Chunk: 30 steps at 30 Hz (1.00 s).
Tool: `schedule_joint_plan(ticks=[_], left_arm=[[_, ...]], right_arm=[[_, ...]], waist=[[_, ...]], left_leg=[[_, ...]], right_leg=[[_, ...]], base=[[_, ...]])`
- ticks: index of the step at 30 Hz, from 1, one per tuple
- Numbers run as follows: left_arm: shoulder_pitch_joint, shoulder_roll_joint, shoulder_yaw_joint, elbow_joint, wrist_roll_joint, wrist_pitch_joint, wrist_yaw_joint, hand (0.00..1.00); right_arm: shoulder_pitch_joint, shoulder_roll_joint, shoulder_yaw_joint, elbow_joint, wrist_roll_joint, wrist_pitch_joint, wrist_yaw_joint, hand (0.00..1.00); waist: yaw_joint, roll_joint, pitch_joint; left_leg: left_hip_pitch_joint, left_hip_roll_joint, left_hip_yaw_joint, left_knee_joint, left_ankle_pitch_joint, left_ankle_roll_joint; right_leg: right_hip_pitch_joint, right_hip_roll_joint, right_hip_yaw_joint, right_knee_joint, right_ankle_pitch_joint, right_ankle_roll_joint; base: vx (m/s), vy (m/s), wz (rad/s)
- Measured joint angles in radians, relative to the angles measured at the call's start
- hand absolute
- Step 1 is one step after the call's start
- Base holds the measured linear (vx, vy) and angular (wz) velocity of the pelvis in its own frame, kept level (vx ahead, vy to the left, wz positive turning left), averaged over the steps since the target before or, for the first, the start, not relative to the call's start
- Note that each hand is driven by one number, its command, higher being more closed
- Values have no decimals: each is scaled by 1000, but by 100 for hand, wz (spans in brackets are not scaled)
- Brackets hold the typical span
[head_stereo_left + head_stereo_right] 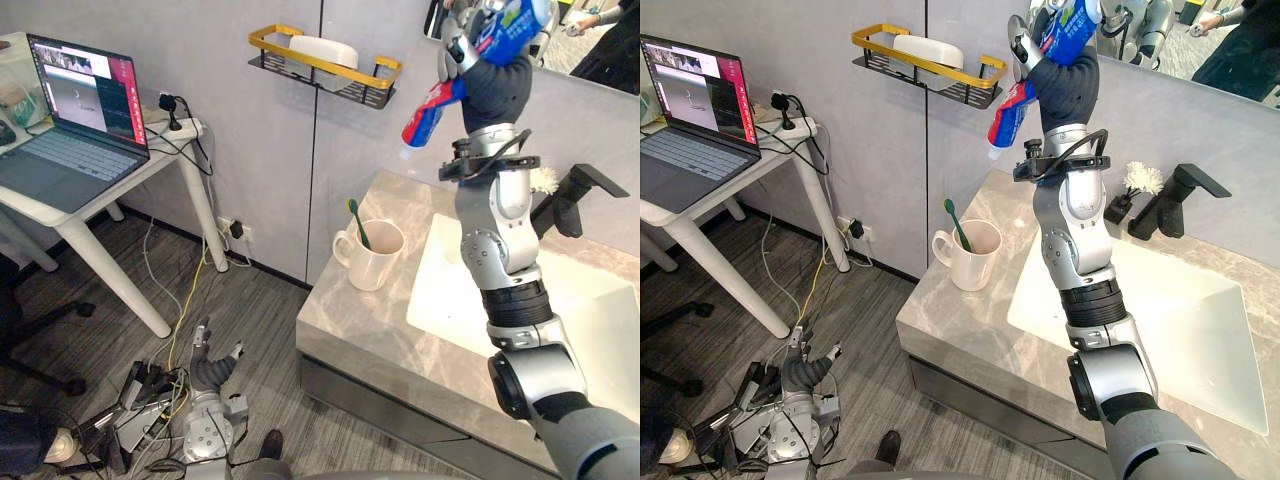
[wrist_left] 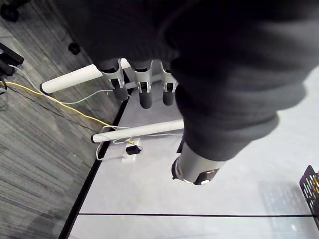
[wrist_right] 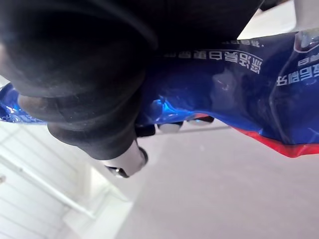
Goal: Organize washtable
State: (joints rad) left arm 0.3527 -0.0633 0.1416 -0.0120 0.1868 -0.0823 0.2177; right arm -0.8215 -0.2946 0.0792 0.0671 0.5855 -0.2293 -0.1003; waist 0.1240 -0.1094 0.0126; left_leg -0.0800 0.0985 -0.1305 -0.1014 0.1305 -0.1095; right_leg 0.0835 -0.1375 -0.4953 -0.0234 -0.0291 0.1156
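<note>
Toothpaste tube (image 1: 1012, 108) is gripped in curled right hand (image 1: 1070, 88) fingers, raised in free air beside wall shelf (image 1: 927, 68); tube middle hidden. Left hand (image 1: 212, 362) hung low, fingers relaxed.

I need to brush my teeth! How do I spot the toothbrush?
Find the grey marble washtable with the white sink. On the counter left of the sink stands a white mug, and the toothbrush pokes out of it. It is thin and green, unlike the fat blue-and-red tube up in the robot's right hand.
</note>
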Motion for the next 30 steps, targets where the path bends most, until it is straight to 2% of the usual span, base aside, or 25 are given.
schedule_joint_plan(ticks=[2, 6, 10, 20, 23, 30], left_arm=[[0, 8, -3, 0, 0, 7, 0, 0], [-2, 12, -5, 1, 0, 10, 0, 0], [-1, 11, -5, 4, 1, 13, 0, 0], [-19, 15, -30, 44, 3, 14, 1, 0], [-19, 19, -31, 45, 3, 14, 1, 0], [-20, 22, -31, 56, 3, 14, 5, 0]], right_arm=[[4, -9, 0, -1, 6, 0, 13, 100], [53, -19, 0, -48, 9, 0, 23, 100], [146, -13, 1, -100, 9, 0, 46, 100], [248, 95, 67, -134, -14, 2, 56, 100], [248, 98, 83, -134, -47, 6, 56, 100], [248, 102, 82, -133, -47, 9, 38, 100]], waist=[[-1, -20, 1], [-1, -39, -1], [-1, -40, -1], [-7, -38, 1], [-3, -38, 0], [-4, -39, 0]], left_leg=[[0, 1, 1, 1, 0, 0], [0, -1, 1, 6, 0, 0], [7, 0, 8, 6, 0, 0], [16, 19, 64, 0, -2, -1], [12, 20, 63, 0, -2, -1], [6, 18, 62, 6, -2, -1]], right_leg=[[-1, 0, 1, 0, 0, 0], [-1, -2, 2, 1, 0, 0], [-2, -2, 8, 2, 0, 0], [-23, 13, 57, -14, 19, -12], [-27, 14, 56, -14, 19, -13], [-32, 13, 56, -13, 20, -12]], base=[[0, 0, 0], [0, 0, 0], [-19, -9, -6], [-42, -10, -17], [0, 0, 0], [0, 0, 0]])
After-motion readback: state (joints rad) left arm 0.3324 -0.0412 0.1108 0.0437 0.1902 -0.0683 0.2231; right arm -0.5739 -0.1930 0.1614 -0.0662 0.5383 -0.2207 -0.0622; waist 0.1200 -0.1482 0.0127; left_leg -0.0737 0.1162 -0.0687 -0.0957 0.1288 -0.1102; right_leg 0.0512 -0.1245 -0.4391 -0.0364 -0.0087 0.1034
